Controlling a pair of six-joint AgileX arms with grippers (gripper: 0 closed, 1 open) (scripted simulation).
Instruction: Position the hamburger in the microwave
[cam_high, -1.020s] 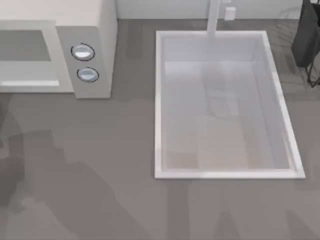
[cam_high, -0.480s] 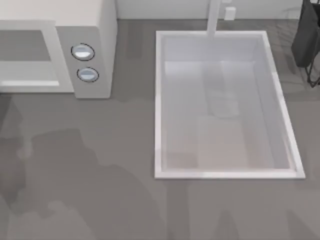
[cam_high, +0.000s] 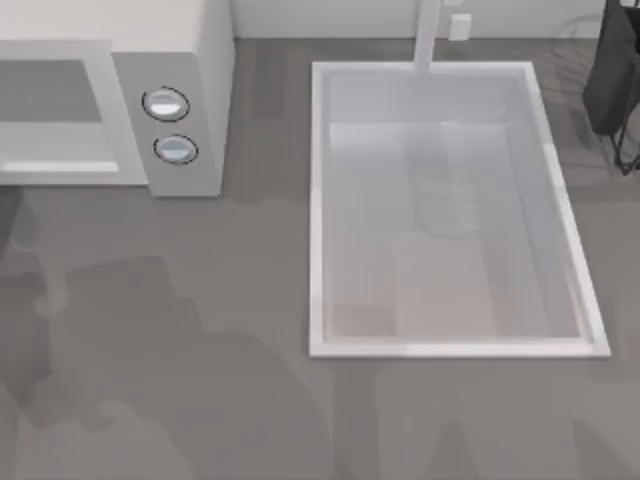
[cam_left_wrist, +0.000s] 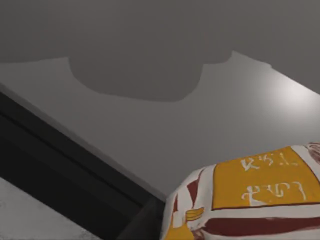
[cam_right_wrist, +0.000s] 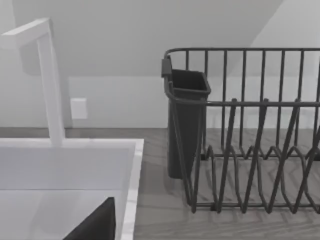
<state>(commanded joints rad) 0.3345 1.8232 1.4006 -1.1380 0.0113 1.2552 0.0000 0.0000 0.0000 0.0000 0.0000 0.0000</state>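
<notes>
Wrapped hamburger looks soft and light, so we'd pinch its sides gently. Can't tell how either arm's jaws stand.

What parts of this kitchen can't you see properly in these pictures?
- Microwave, top view: its left part is cut off by the picture's edge.
- Hamburger, left wrist view: its wrapper runs off the edge, so its whole shape is unknown.
- Dish rack, right wrist view: cut off at the edge.
</notes>
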